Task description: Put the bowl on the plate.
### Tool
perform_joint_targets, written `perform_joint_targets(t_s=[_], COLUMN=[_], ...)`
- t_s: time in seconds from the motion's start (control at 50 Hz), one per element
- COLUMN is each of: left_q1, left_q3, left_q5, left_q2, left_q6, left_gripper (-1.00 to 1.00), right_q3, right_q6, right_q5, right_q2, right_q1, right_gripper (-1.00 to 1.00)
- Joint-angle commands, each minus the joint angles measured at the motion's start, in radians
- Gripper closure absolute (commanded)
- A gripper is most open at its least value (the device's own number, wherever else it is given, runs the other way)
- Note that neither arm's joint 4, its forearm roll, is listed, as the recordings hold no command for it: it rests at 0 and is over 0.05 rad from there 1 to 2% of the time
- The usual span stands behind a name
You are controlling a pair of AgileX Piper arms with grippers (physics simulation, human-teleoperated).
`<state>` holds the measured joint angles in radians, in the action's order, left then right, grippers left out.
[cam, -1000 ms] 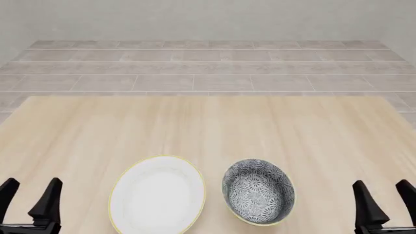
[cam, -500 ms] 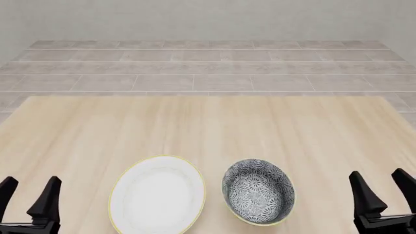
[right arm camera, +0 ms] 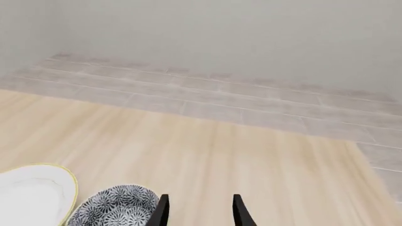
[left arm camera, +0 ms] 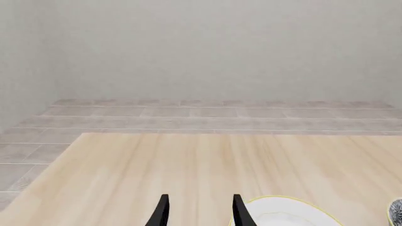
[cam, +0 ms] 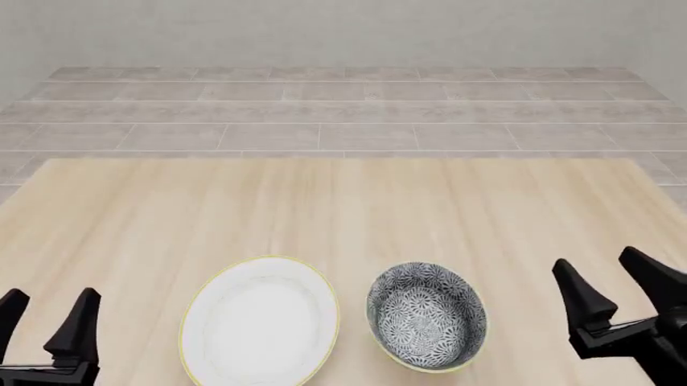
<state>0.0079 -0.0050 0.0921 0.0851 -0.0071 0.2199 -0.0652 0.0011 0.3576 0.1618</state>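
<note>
The bowl (cam: 426, 316), deep with a dark blue-grey and white floral pattern, sits on the table near its front edge, right of centre; it also shows in the right wrist view (right arm camera: 114, 210). Just left of it lies the plate (cam: 260, 321), flat and white with a yellow rim; the two are close but apart. An edge of the plate (left arm camera: 285, 215) shows in the left wrist view. My right gripper (cam: 610, 279) is open, to the right of the bowl and turned toward it. My left gripper (cam: 47, 313) is open, left of the plate, holding nothing.
The wooden table (cam: 343, 217) stretches away from the dishes to its far edge, with a tiled floor (cam: 343, 112) and a pale wall beyond.
My right gripper has moved left toward the bowl and tilted, its fingertips now higher in the front view. The left gripper, bowl and plate have stayed put.
</note>
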Motion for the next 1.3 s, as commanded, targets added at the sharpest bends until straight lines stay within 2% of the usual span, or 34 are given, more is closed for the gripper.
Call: perform_joint_targets(t_s=[0.02, 0.12, 0.16, 0.34, 0.4, 0.5, 0.68, 0.78, 0.92, 1.08, 1.24, 1.3], left_q1=[0.001, 0.002, 0.002, 0.005, 0.005, 0.005, 0.008, 0.01, 0.009, 0.009, 0.012, 0.013], left_q3=[0.0, 0.0, 0.0, -0.002, -0.003, -0.003, -0.007, -0.008, -0.01, -0.008, -0.005, -0.004], left_q5=[0.003, 0.005, 0.005, -0.002, 0.0, 0.01, 0.032, 0.041, 0.039, 0.063, 0.101, 0.099], left_q2=[0.0, 0.002, 0.002, -0.005, -0.001, 0.01, 0.035, 0.047, 0.047, 0.069, 0.103, 0.1], left_q6=[-0.002, -0.003, -0.002, -0.007, -0.007, -0.007, -0.008, -0.009, -0.01, -0.011, -0.011, -0.009], left_gripper=[-1.0, -1.0, -1.0, -1.0, -1.0, -1.0, -1.0, -1.0, -1.0, -1.0, -1.0, -1.0], right_q3=[0.038, 0.041, 0.047, 0.1, 0.116, 0.132, 0.198, 0.225, 0.247, 0.296, 0.341, 0.345], right_q6=[0.002, -0.008, -0.028, 0.013, 0.017, 0.003, 0.018, 0.001, 0.004, 0.003, 0.026, 0.017], right_q5=[-0.058, -0.097, -0.118, -0.134, -0.14, -0.131, -0.068, -0.042, -0.032, 0.021, 0.11, 0.142], right_q2=[0.169, 0.211, 0.257, 0.376, 0.446, 0.454, 0.497, 0.506, 0.557, 0.584, 0.614, 0.603], right_q1=[0.063, 0.073, 0.066, 0.11, 0.115, 0.101, 0.116, 0.105, 0.116, 0.119, 0.136, 0.138], right_gripper=[-1.0, -1.0, -1.0, -1.0, -1.0, -1.0, -1.0, -1.0, -1.0, -1.0, -1.0, -1.0])
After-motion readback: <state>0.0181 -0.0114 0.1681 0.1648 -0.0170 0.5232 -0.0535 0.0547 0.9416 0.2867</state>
